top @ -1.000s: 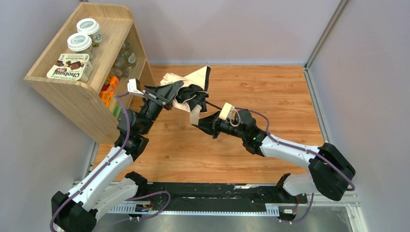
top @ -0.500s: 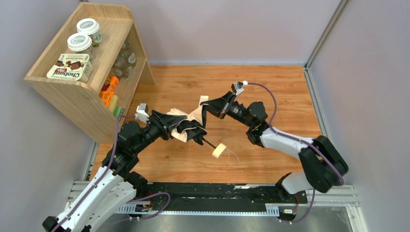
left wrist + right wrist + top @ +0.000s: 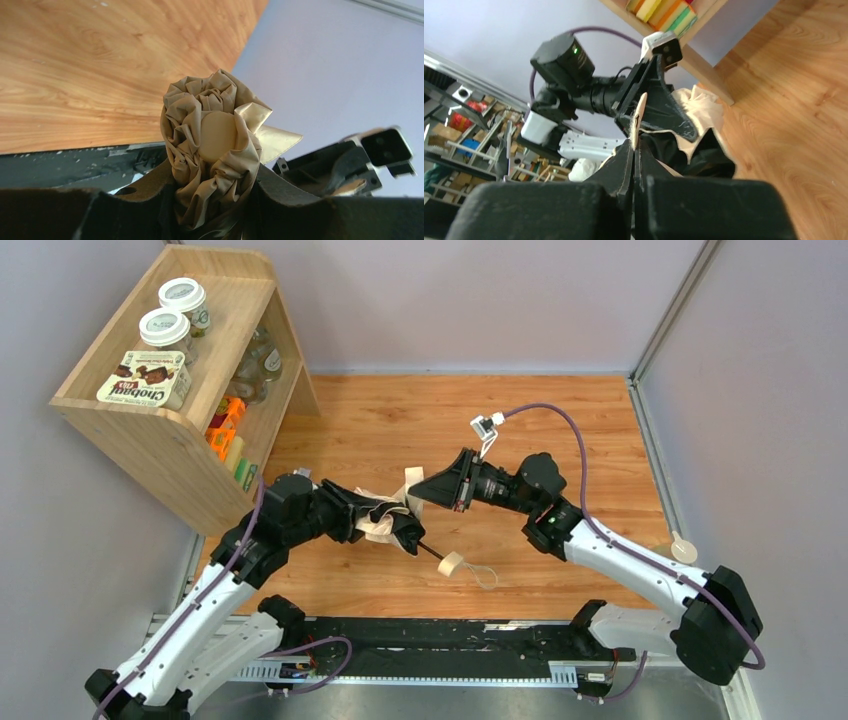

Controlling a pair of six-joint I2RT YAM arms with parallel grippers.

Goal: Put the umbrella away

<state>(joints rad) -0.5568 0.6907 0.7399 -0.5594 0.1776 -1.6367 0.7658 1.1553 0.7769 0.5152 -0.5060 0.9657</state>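
Shelving point(image 3: 150, 440) of pale wood stands far left, and a carton point(image 3: 145, 378) on top reads "Chobani". The left end effector point(image 3: 352, 515) is clamped round the bunched canopy of the umbrella point(image 3: 385, 525), over the bench point(image 3: 560, 440). The umbrella's shaft slants from upper left to lower right, with the cream handle point(image 3: 451, 564) pointing toward the near edge. The right end effector point(image 3: 418, 492), fingers together, pinches a peach fabric flap. A second ago it was just closing on the flap.

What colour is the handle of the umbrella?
Cream. The umbrella handle shows best in the top external view.
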